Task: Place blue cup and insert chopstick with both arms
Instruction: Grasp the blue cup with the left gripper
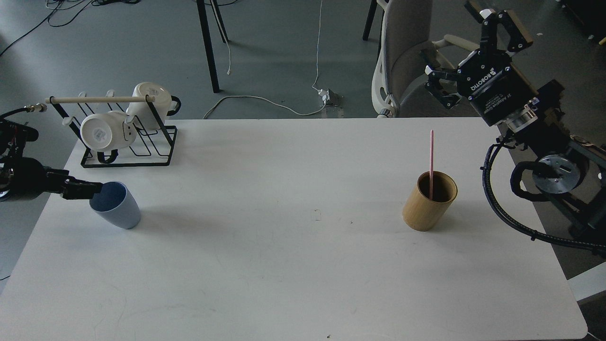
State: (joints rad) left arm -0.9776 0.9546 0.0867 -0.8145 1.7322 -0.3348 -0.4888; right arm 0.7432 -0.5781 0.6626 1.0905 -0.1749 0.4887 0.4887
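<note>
At the bench's (284,265) left edge the blue cup (116,204) is gripped at its rim by the left pincer (92,188); further right the chopstick (431,163) is stood in a bamboo cylinder (429,200); the right pincer (478,49) is held spread apart above the far right corner.

You are looking down on a white table (293,265) with rounded near corners and a few faint scuffs and specks near its middle. Three things stand on it. At your far left corner sits a black wire rack (128,150) holding two white mugs (102,132) on their sides under a pale wooden rod (97,100). Nearer you on the left stands the blue cup (118,208), upright, well apart from the rack. Over on the right stands a tan bamboo cup (428,202), with the pink chopstick (431,156) standing upright inside it.
</note>
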